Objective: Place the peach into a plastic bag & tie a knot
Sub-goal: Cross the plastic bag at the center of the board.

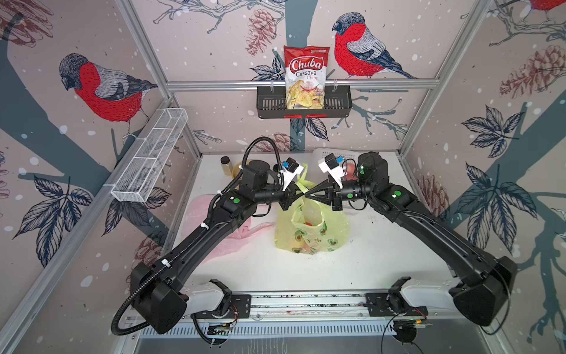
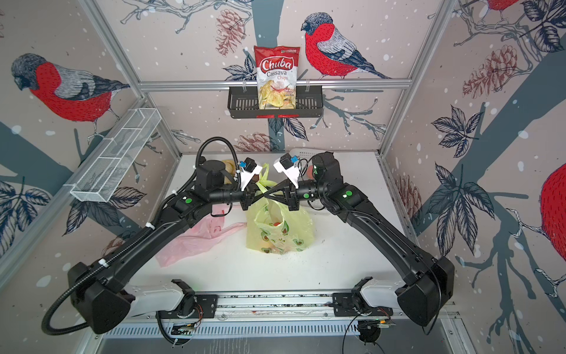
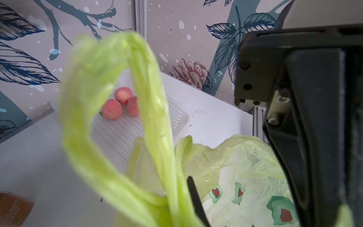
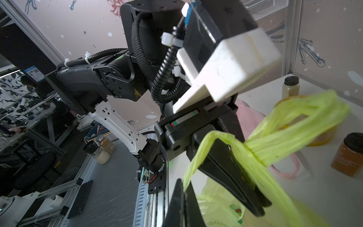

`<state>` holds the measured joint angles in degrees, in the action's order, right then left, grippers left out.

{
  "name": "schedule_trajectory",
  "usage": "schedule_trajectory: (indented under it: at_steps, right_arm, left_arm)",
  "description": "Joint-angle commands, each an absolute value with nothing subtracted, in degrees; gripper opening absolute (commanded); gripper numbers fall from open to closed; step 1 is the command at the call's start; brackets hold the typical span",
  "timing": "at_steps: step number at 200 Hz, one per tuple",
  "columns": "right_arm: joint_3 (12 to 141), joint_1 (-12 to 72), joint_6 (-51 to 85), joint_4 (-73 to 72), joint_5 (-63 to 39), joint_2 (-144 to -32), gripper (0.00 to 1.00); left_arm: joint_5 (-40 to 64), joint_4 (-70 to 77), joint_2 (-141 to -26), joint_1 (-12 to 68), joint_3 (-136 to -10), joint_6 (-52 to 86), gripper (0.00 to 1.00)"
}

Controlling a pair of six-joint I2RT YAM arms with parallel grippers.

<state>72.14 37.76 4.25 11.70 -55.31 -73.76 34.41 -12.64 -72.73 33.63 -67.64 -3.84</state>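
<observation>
A yellow-green plastic bag [image 1: 309, 233] printed with avocados stands mid-table in both top views. A reddish peach [image 1: 308, 224] shows through its plastic. Just above the bag my two grippers meet tip to tip. The left gripper [image 1: 298, 193] is shut on one twisted handle [image 3: 149, 94], which loops up in front of its camera. The right gripper [image 1: 309, 193] is shut on the thin end of the other handle [image 4: 198, 157]. In the right wrist view that handle drapes over the left gripper's shut fingers [image 4: 231, 176].
A pink bag [image 1: 220, 233] lies under the left arm. A white basket [image 3: 121, 133] at the back right holds three peaches [image 3: 112, 109]. Spice jars [image 4: 349, 155] stand at the back left. A chips bag [image 1: 306, 76] sits in the black wall shelf, and a wire rack [image 1: 150, 153] hangs on the left wall.
</observation>
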Motion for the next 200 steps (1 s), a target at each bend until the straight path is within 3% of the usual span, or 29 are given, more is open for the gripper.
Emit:
schedule_trajectory:
  at_steps: [1,54,72,114,135,148,182,200]
  right_arm:
    - [72.40,38.23,3.87,11.50,-60.04,-72.24,0.00]
    - [70.33,37.10,5.45,11.32,-55.44,-70.65,0.00]
    - [70.65,37.20,6.25,11.39,-54.12,-71.59,0.18]
    - [73.44,38.14,6.67,12.30,-53.25,-74.94,0.46]
    - [74.45,38.54,6.83,12.80,-52.43,-75.99,0.53]
    - [74.94,38.72,7.31,12.61,-51.51,-76.29,0.49]
    - [81.23,40.66,6.32,16.32,-48.53,-75.89,0.09]
    - [84.02,41.88,5.74,16.92,-49.85,-74.84,0.02]
  left_arm:
    - [30.06,-12.06,-72.42,33.75,-68.15,-7.29,0.07]
    - [35.35,-5.44,-69.92,33.75,-64.94,-4.06,0.13]
    - [37.66,-3.90,-69.58,33.91,-64.94,-2.64,0.14]
    - [38.58,-4.76,-70.32,36.25,-66.38,-2.20,0.15]
    - [38.36,-5.10,-70.11,36.64,-66.27,-2.18,0.15]
    - [38.10,-5.22,-69.84,36.65,-66.15,-2.20,0.15]
    - [35.54,-6.68,-70.20,36.56,-66.47,-2.37,0.14]
    - [34.26,-7.83,-70.83,36.22,-67.24,-2.02,0.14]
